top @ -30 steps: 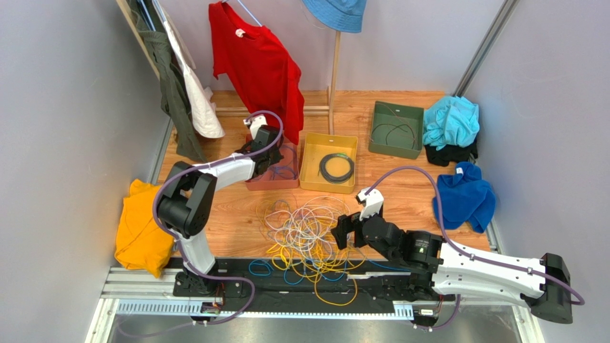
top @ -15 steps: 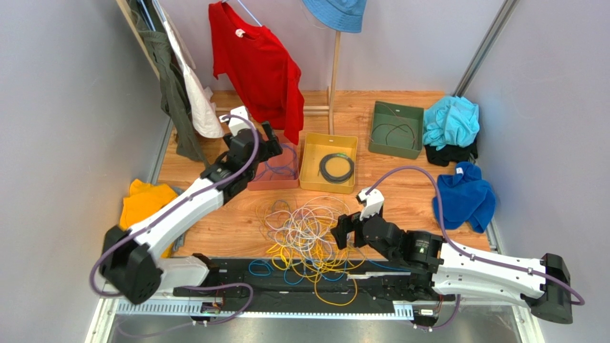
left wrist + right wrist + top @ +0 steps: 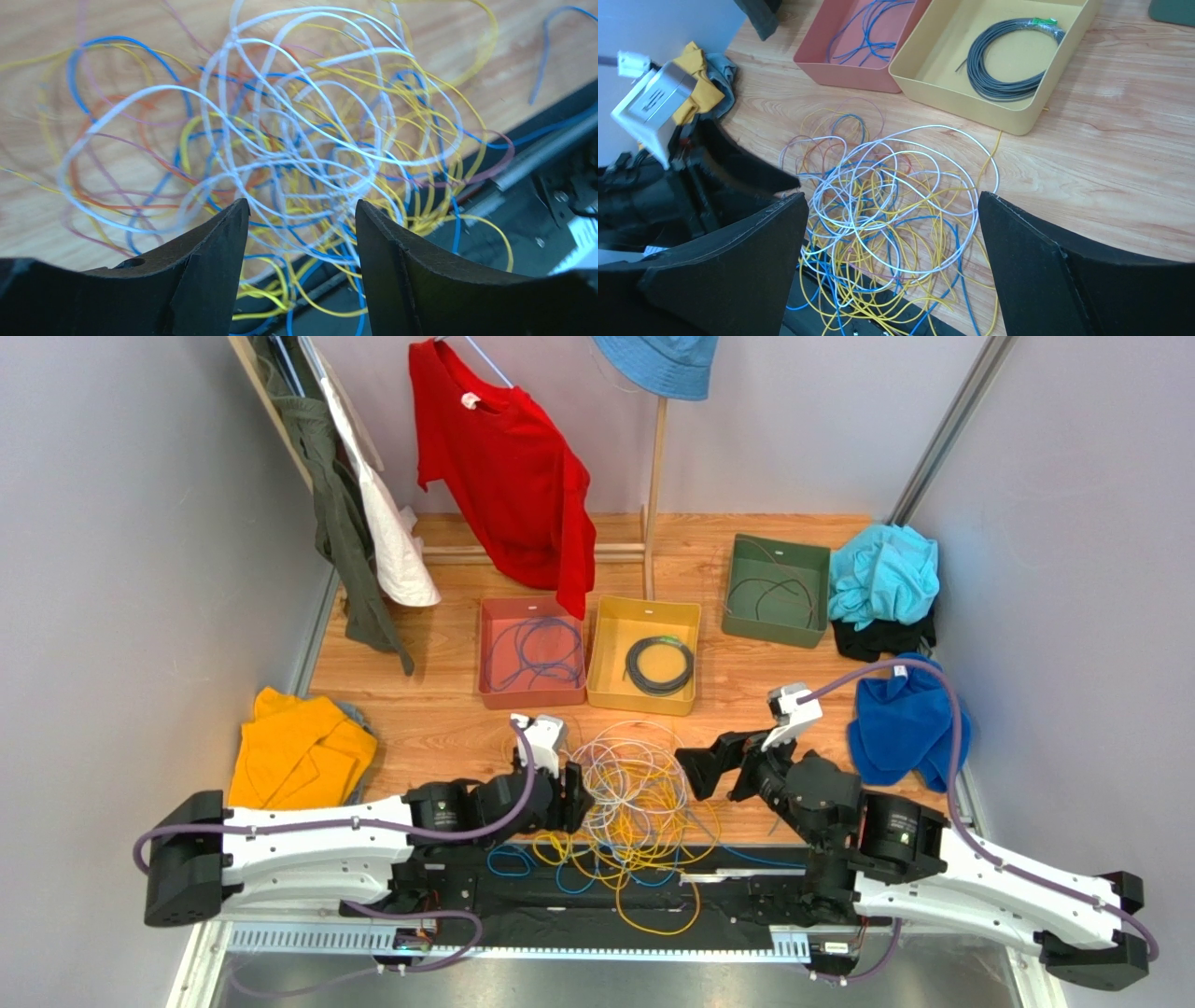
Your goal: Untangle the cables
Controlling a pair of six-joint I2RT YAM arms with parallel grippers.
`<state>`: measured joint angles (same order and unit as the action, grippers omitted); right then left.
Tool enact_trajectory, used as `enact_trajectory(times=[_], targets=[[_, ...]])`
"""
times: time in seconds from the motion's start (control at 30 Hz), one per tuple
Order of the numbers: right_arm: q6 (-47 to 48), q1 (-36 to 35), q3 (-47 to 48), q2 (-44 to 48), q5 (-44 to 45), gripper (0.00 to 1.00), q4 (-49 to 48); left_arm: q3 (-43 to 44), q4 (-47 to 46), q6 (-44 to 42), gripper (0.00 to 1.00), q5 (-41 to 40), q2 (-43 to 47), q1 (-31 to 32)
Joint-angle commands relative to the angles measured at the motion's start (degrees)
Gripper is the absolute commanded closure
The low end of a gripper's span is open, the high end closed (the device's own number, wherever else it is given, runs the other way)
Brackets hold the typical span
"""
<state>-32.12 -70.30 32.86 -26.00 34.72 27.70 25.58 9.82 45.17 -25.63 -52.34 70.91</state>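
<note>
The cables [image 3: 617, 798] lie as one loose tangle of thin yellow, white, blue and purple loops on the wooden table, spilling over the black rail at the near edge. My left gripper [image 3: 571, 794] sits at the tangle's left edge. In the left wrist view it [image 3: 302, 206] is open just above the cables [image 3: 302, 140], with nothing pinched between its fingers. My right gripper [image 3: 701, 767] hovers at the tangle's right side. Seen from the right wrist, it [image 3: 892, 201] is wide open and empty, raised over the cables [image 3: 892, 210].
A red-brown tray [image 3: 484, 651] holds blue and purple wire. Beside it a yellow tray [image 3: 599, 658] holds a grey coil, and a green tray [image 3: 731, 588] stands at the back right. Orange cloth [image 3: 295, 749] lies left and blue cloth [image 3: 905, 728] right. Black rail [image 3: 463, 889] runs along the near edge.
My left arm has swung from the red-brown tray down to the tangle's left edge, and its gripper has gone from shut to open. My right arm has risen a little, still open.
</note>
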Motion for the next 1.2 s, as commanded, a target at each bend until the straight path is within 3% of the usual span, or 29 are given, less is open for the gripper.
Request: enact_trajectory(times=[0.0,0.13,0.3,0.53,0.73,0.87,1.07,1.17], targets=[[-2.94,-0.01,-0.86,-3.61,1.14,0.04,4.46,1.48,-4.38,5.01,0.35,-4.42,-0.65,7.37],[-6.29,-0.01,-2.89,-8.27,-0.44,0.06,2.28,2.19,-1.3,8.35,0.36,-8.38,-1.01,13.1],[-2.96,-0.01,-2.55,-13.45,-0.09,0.08,-3.18,1.31,1.59,12.48,0.36,-12.16,0.91,19.51],[-4.44,-0.01,-0.86,-21.02,-0.45,0.08,-1.33,-1.05,10.73,23.46,0.39,-18.31,4.08,27.43],[-3.13,0.95,-3.25,-20.75,1.84,0.07,-10.21,-4.4,11.36,28.48,0.39,-19.2,6.1,28.66],[-4.18,2.54,-2.28,-21.91,2.63,0.07,-10.3,-5.8,12.23,30.06,0.39,-19.72,7.86,29.02],[-3.22,2.54,-4.47,-13.57,2.28,0.08,-10.83,-9.23,13.55,32.26,0.39,-19.64,11.29,29.02],[-4.43,2.54,-4.39,-11.63,2.98,0.09,-6.54,-10.11,14.52,33.23,0.39,-19.99,12.26,29.02]])
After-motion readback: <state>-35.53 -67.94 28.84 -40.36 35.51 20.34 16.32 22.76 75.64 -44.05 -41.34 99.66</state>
